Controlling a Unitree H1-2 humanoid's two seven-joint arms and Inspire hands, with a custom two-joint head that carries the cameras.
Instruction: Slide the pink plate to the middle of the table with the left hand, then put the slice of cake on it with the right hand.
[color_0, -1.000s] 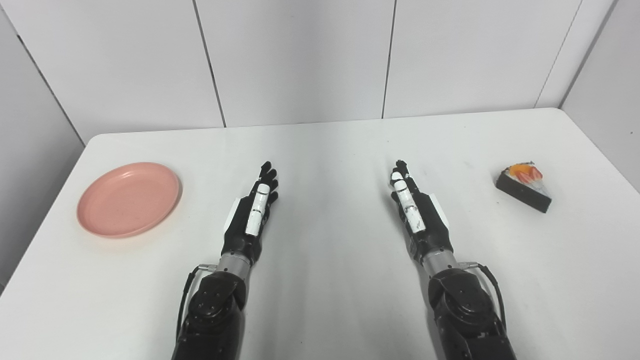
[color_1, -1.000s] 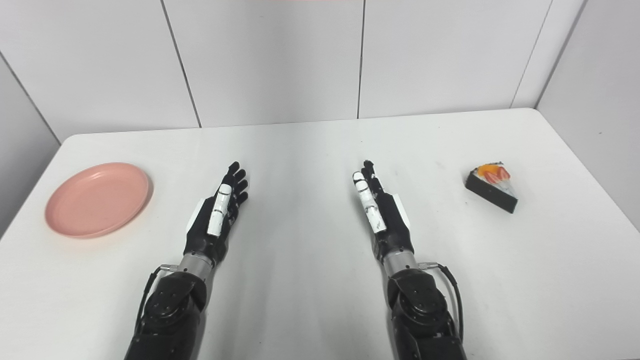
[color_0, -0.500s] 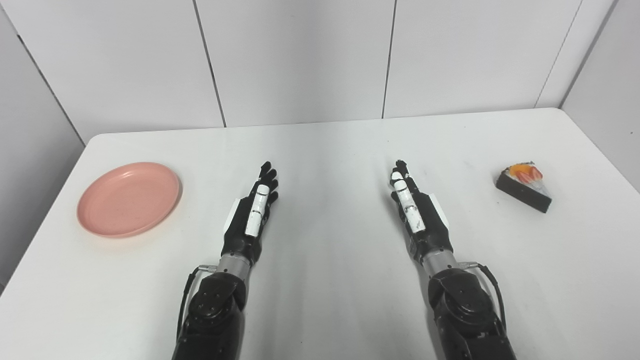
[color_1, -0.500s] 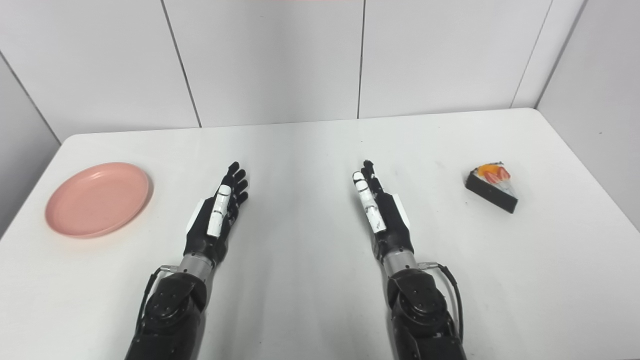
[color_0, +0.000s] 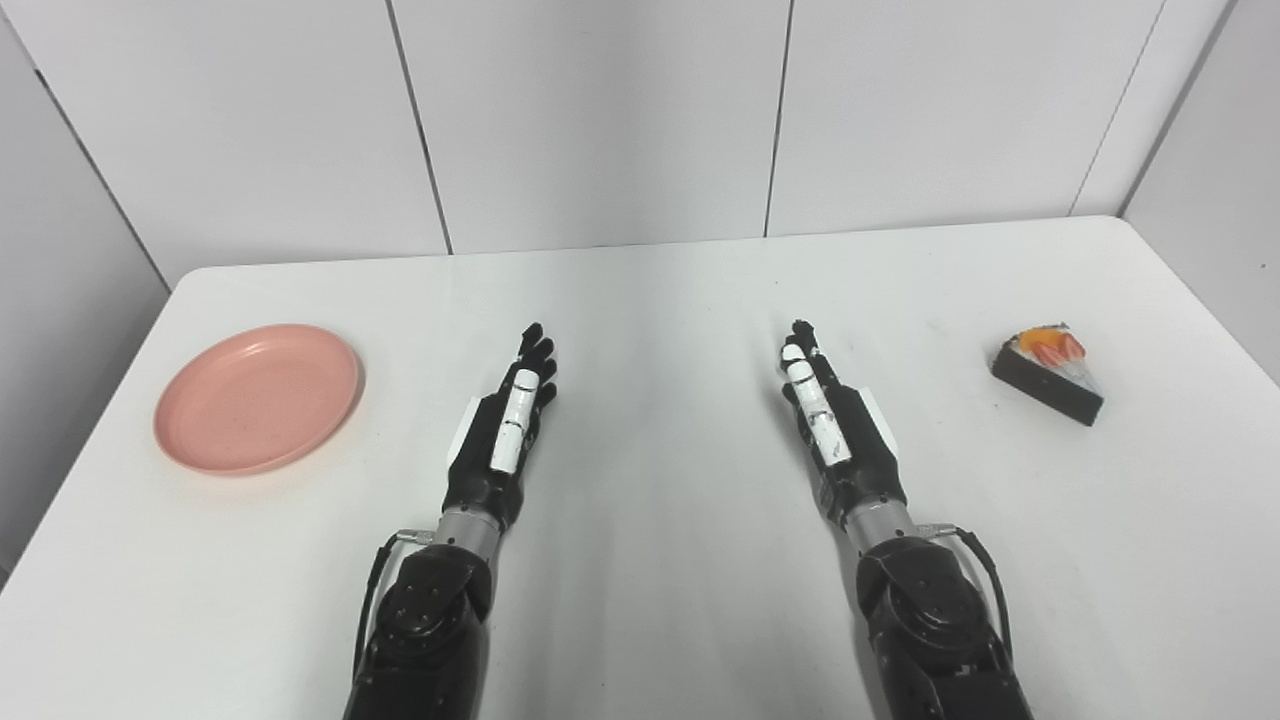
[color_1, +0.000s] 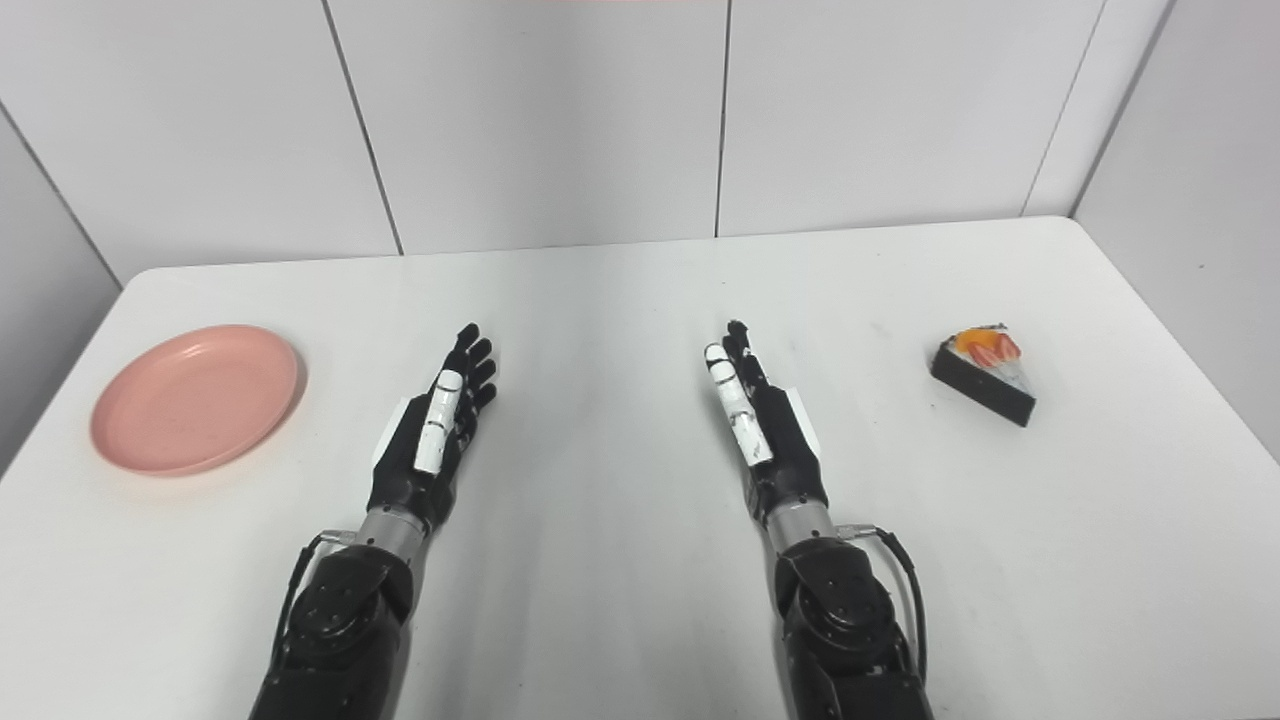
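Observation:
A round pink plate lies on the white table at the far left, with nothing on it. A dark slice of cake topped with orange and red fruit sits at the far right. My left hand rests over the table left of centre, open, fingers straight and pointing away from me, well to the right of the plate. My right hand is open the same way right of centre, some way left of the cake. Neither hand touches anything.
White wall panels stand close behind the table's far edge and along both sides. The table's left edge runs just beyond the plate.

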